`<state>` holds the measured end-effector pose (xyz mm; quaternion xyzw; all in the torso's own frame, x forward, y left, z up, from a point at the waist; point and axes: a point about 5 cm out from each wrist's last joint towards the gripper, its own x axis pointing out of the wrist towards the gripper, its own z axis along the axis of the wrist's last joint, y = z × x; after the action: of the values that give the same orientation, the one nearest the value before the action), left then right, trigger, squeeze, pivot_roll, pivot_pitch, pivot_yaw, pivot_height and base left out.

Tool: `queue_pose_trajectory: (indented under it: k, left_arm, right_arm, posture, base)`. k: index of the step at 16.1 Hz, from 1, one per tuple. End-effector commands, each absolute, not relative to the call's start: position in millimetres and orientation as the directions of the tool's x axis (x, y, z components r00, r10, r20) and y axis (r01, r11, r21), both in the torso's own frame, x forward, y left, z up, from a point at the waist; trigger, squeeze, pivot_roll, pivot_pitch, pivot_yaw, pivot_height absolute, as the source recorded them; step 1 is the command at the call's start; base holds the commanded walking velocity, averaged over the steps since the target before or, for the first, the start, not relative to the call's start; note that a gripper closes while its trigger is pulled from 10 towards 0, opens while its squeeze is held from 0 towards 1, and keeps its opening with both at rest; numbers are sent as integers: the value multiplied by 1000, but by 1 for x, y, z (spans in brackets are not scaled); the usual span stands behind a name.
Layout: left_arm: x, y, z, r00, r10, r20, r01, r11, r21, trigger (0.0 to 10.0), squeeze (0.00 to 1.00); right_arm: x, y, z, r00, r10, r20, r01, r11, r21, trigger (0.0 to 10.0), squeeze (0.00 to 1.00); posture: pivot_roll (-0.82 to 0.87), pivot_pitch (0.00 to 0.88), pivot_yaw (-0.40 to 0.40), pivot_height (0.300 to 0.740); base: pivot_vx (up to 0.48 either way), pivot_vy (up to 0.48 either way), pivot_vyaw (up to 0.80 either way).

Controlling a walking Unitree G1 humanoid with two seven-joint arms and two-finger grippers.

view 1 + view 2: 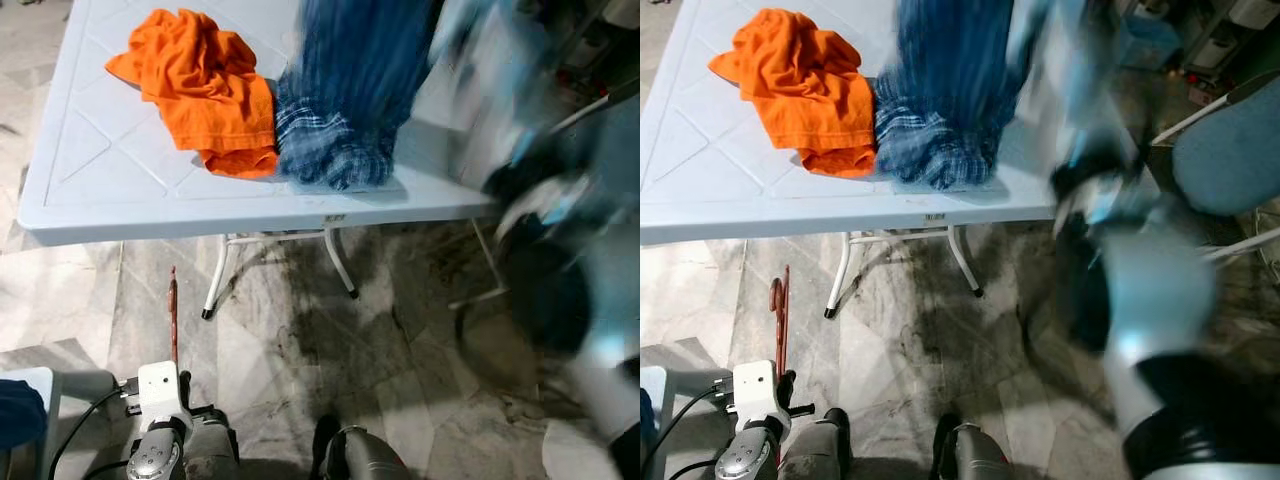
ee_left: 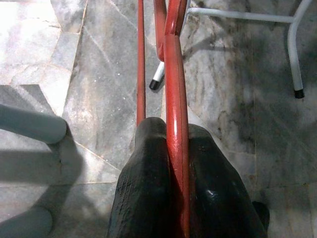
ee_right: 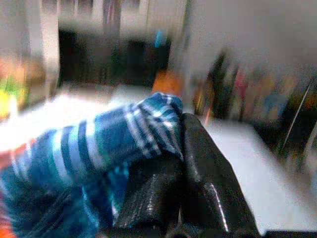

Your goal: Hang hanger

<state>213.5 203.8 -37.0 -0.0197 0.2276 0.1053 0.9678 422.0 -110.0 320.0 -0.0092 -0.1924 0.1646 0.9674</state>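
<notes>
Left wrist view shows your left gripper [image 2: 178, 163] clamped on the red hanger [image 2: 176, 89] below the table [image 1: 120, 190]; your right gripper [image 3: 173, 163] pinches the plaid shirt [image 1: 340, 110] above it; hanging remains.

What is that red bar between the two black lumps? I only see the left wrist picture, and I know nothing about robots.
Observer: A red hanger, clamped between the left gripper's fingers and held low over the marble floor.
Operator: Is there any clothing for it?
Observer: Yes. The right gripper is shut on a blue plaid shirt, raised above a white table, its lower end on the tabletop.
Operator: Anything else on that table?
Observer: An orange garment lies crumpled beside the shirt, touching it.
Operator: Is the right arm sharp in the head views?
Observer: No, it is heavily blurred.
</notes>
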Motion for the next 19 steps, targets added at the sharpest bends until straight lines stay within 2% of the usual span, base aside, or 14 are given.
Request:
queue_pose_trajectory:
  k: [1,2,3,4,5,8,13,15,19]
  left_arm:
    - [205,193,-45,862,162,-481,-189,982,-7,10000,0]
    - [207,192,-45,862,151,-485,-179,984,-12,10000,0]
    - [207,192,-45,862,151,-485,-179,984,-12,10000,0]
    - [207,191,-45,861,145,-488,-173,985,-13,10000,0]
    - [209,189,-46,857,122,-500,-152,988,-19,10000,0]
    - [216,183,-46,852,79,-517,-109,994,-28,10000,0]
    - [228,175,-44,847,43,-530,-74,997,-37,10000,0]
    - [231,173,-44,842,27,-539,-55,998,-37,10000,0]
    - [236,171,-43,839,25,-543,-44,999,-22,10000,0]
  right_arm:
    - [422,-108,312,864,382,328,-365,924,-116,10000,1000]
    - [419,-99,268,847,503,170,-478,862,-171,10000,1000]
    - [419,-99,268,847,503,170,-478,862,-171,10000,1000]
    - [417,-96,247,833,548,75,-525,827,-203,10000,1000]
    - [409,-94,215,790,610,-64,-602,750,-274,10000,1000]
    - [404,-99,197,748,649,-141,-659,698,-281,10000,1000]
    - [397,-131,173,817,567,-102,-575,789,-218,10000,1000]
    - [397,-147,176,872,488,-23,-479,844,-242,10000,1000]
    - [397,-157,187,930,339,141,-319,936,-146,10000,1000]
  posture:
    - [310,272,-172,740]
    - [299,270,-165,740]
    - [299,270,-165,740]
    - [291,268,-161,740]
    - [261,260,-145,740]
    - [214,243,-126,740]
    - [159,218,-111,740]
    - [136,210,-104,740]
    - [111,199,-98,740]
  base:
    - [0,0,0]
    - [0,0,0]
    - [0,0,0]
    - [0,0,0]
    - [0,0,0]
    - [0,0,0]
    - [0,0,0]
    - [0,0,0]
    - [0,0,0]
